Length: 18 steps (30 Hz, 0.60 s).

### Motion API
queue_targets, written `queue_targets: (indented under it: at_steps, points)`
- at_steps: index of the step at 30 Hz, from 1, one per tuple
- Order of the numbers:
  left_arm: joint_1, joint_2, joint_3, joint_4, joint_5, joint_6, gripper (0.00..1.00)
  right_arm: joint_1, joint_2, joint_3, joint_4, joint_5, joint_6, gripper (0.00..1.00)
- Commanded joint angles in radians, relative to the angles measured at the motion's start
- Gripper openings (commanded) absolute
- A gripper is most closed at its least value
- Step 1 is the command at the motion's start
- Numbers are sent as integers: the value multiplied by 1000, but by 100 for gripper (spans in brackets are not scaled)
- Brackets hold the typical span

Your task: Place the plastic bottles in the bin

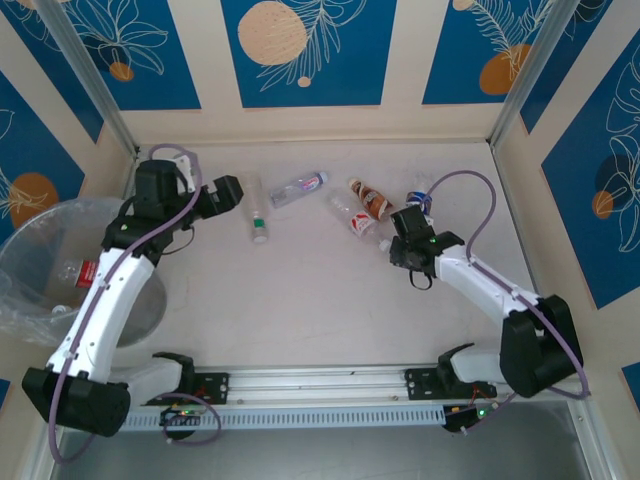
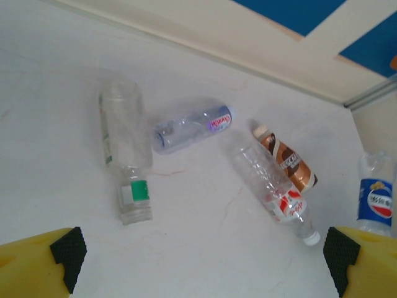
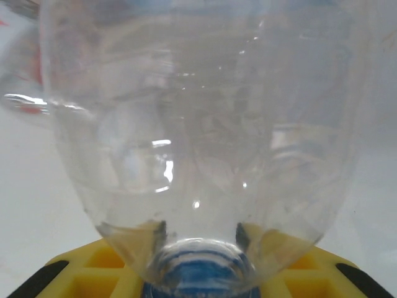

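**Top external**
- Table (image 1: 300, 310): flat, matt white.
- Brown bottle (image 1: 373, 201): lies on its side near the far wall. It has a glossy brown sleeve.
- Red bottle (image 1: 350, 214): clear plastic with a red mark, lying just left of the brown bottle.
- Bluish bottle (image 1: 300, 187): clear and lying down, further left of the brown bottle.
- Green bottle (image 1: 258, 215): clear and lying down, further left again.
- Blue bottle (image 1: 420, 198): just right of the brown bottle, at the right gripper (image 1: 408, 225).
- Bin (image 1: 35, 240): round, lined with a crinkled clear bag, far left of the brown bottle.
- Binned bottle (image 1: 78, 271): red label, lying inside the bin.
- Left gripper (image 1: 230, 192): well left of the brown bottle, beyond the green bottle.

**Left wrist**
- Left gripper (image 2: 201, 261): yellow fingers with black ridged pads, spread wide and holding nothing.
- Brown bottle (image 2: 286, 164): smooth, with a cream cap.
- Red bottle (image 2: 273, 189): ribbed, with a white cap, lying alongside the brown bottle.
- Bluish bottle (image 2: 189, 127): left of the brown bottle.
- Green bottle (image 2: 124, 149): further left, a cylinder with a green band near the neck.
- Blue bottle (image 2: 376, 198): right of the brown bottle, crumpled, with a blue label.

**Right wrist**
- Blue bottle (image 3: 198, 124): clear rounded shoulder, very close to the lens, with a blue neck at the bottom.
- Right gripper (image 3: 198, 282): yellow, with its black pads closed on the neck, one on each side of it.
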Motion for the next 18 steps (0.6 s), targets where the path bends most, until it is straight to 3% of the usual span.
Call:
queue_targets:
  at_steps: [1, 8, 14, 18]
  points:
    - [-49, 40, 54, 45, -16, 22, 99, 18, -74, -30, 70, -43, -75, 29]
    - [-125, 132, 66, 122, 114, 24, 99, 105, -136, -53, 188, -198, -194, 27]
    - [-158, 187, -73, 446, 265, -195, 100, 186, -123, -30, 285, -281, -218, 27]
    - [-198, 246, -61, 485, 279, -235, 99, 237, -106, -18, 351, -329, -211, 27]
